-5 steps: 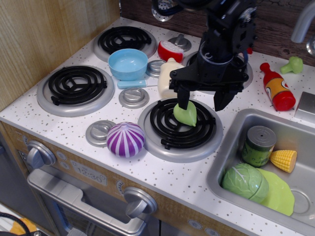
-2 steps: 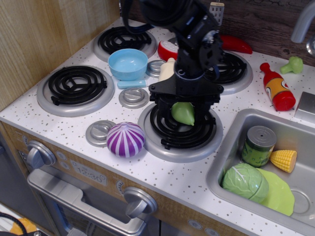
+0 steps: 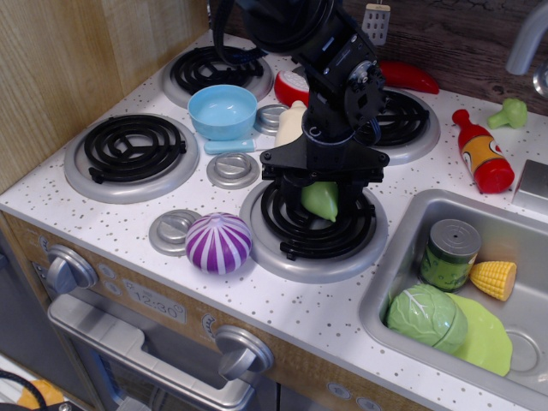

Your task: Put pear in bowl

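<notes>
The light-green pear lies on the front right burner of the toy stove. My gripper is lowered right over it, with its jaws standing apart, one on each side of the pear and wider than it. The arm hides the pear's top. The light-blue bowl stands empty on its round base, to the back left of the pear, between the two left burners.
A purple striped onion sits left of the front burner. A cream bottle and a red-and-white piece stand behind the gripper. The sink at right holds a can, corn, cabbage and a lime plate. A ketchup bottle lies beyond.
My gripper has swung left and come down over the pear, its jaws now on both sides of it. The pear has stayed on the burner.
</notes>
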Motion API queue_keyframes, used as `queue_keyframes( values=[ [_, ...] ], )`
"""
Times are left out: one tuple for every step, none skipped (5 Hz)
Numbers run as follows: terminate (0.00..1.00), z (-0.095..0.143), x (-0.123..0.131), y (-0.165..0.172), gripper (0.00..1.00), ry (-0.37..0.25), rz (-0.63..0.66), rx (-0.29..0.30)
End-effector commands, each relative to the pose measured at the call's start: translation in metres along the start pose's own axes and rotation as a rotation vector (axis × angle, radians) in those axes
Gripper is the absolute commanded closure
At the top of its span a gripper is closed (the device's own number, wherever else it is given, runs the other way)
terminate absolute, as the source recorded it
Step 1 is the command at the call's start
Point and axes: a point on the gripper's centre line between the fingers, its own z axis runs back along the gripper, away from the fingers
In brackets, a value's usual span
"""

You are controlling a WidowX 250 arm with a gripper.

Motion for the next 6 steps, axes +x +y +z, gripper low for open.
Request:
queue_keyframes(
  values=[
    [0.00, 0.035, 0.046, 0.029, 1.00, -0.005, -0.122, 0.015],
    [0.00, 0.045, 0.082, 0.053, 1.00, -0.022, -0.219, 0.048],
    [0.00, 0.041, 0.112, 0.072, 1.00, -0.058, -0.345, 0.083],
    [0.00, 0.028, 0.131, 0.088, 1.00, -0.105, -0.514, 0.084],
    [0.00, 0.019, 0.146, 0.094, 0.00, -0.103, -0.560, 0.021],
    [0.00, 0.019, 0.146, 0.094, 0.00, -0.103, -0.560, 0.021]
  ],
)
